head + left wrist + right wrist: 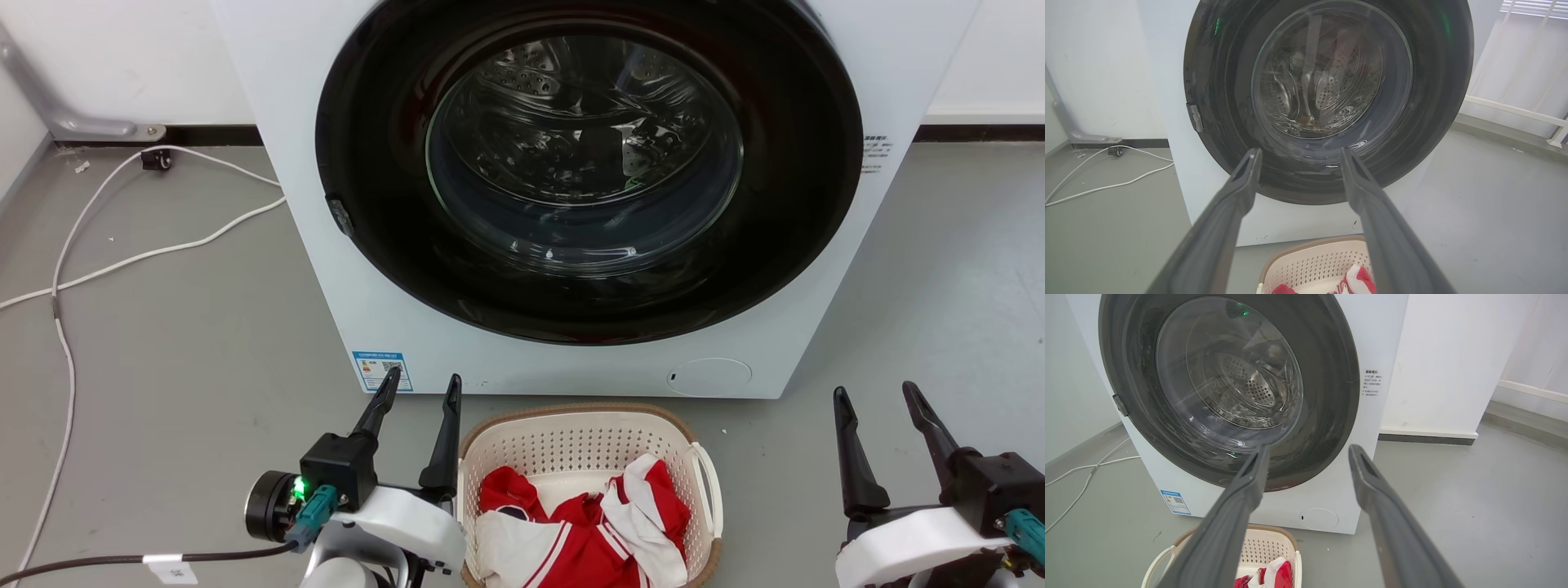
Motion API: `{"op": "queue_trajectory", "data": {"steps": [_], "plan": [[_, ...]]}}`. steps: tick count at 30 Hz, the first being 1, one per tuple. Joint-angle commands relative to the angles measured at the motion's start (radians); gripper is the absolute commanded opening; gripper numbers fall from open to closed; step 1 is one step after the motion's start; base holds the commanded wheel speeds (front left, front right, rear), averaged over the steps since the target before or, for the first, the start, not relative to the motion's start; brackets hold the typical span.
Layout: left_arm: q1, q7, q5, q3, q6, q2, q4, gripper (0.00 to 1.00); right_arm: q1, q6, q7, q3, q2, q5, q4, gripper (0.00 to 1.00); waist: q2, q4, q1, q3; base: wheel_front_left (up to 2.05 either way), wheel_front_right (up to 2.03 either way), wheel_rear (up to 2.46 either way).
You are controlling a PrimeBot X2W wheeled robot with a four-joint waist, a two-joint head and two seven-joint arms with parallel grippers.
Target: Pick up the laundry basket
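Washer (571, 367) just behind laundry basket (571, 445)

Place: looking like a bare laundry room
Appliance: white front-loading washing machine with dark round glass door (584, 163) is standing against plain white wall (122, 57)
Floor: loose white cable (196, 242) is trailing over smooth grey floor (163, 359)
Laundry: cream perforated plastic basket (571, 441) is holding red-and-white clothes (588, 531)

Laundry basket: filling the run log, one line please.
basket on floor, clothes inside | left pincer open, beside it | right pincer open, apart
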Motion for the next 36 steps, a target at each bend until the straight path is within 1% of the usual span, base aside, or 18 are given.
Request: {"op": "queue_trajectory", "data": {"steps": [1,6,19,25,30,36], "plan": [[-0.011,-0.008,0.017,-0.003,0.001,0.002,0.001,1.0,0.009,0.0,-0.008,-0.001,0.002,-0.016,-0.002,1.0,0.0,0.0,0.0,0.0,0.0,0.0,0.0],[-0.013,-0.017,0.036,-0.01,0.006,0.002,0.007,1.0,0.01,0.0,-0.021,-0.004,0.002,-0.034,0.006,1.0,0.0,-0.001,0.0,0.0,0.0,0.0,0.0],[-0.006,-0.016,0.012,-0.003,0.01,0.002,0.016,1.0,0.007,0.0,-0.03,-0.006,0.002,-0.002,0.029,1.0,0.0,-0.003,0.0,-0.002,0.0,0.0,0.0],[-0.009,-0.016,0.028,0.0,0.006,0.002,0.013,1.0,0.003,0.0,-0.031,-0.006,0.002,0.002,0.034,1.0,0.0,-0.006,0.0,0.002,0.0,0.0,0.0],[-0.035,-0.016,0.033,0.001,0.003,0.002,0.022,1.0,-0.012,0.0,-0.021,-0.012,0.002,0.002,0.05,1.0,0.0,-0.008,0.0,0.026,0.0,0.0,0.0],[-0.103,-0.014,0.03,0.002,-0.01,0.002,0.097,1.0,-0.063,0.0,-0.025,-0.016,0.002,0.014,0.117,1.0,0.0,-0.021,0.0,0.095,0.0,0.0,0.0]]}}
